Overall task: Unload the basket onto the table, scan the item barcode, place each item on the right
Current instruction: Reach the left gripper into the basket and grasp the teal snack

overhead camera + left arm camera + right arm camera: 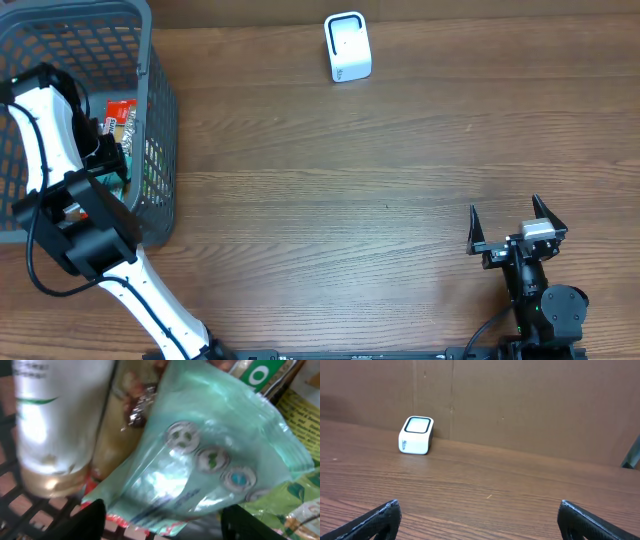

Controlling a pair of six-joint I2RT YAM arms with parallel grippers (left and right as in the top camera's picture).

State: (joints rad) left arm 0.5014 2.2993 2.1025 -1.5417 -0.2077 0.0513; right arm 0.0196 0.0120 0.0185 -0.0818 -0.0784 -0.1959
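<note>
Left fingers [92,520], parted inside the basket [160,120], flanked the green packet [210,460] lying just ahead, its long axis slanting across their gap; right fingers [375,520], wide open, stood well apart over the surface [350,200], facing the scanner [347,47]

The basket [160,130] stands at the far left corner of the counter [350,200]. The scanner [347,47] sits at the far edge near the middle, well apart from the basket and to its right. The left arm [50,120] reaches down into the basket. There a pouch [210,460] lies between the left jaws, on top of other packets [300,415]. In the left wrist view a bottle [55,420] lies just left of the pouch. The right jaws hang over the near right part of the counter, with the scanner far ahead and to their left.
</note>
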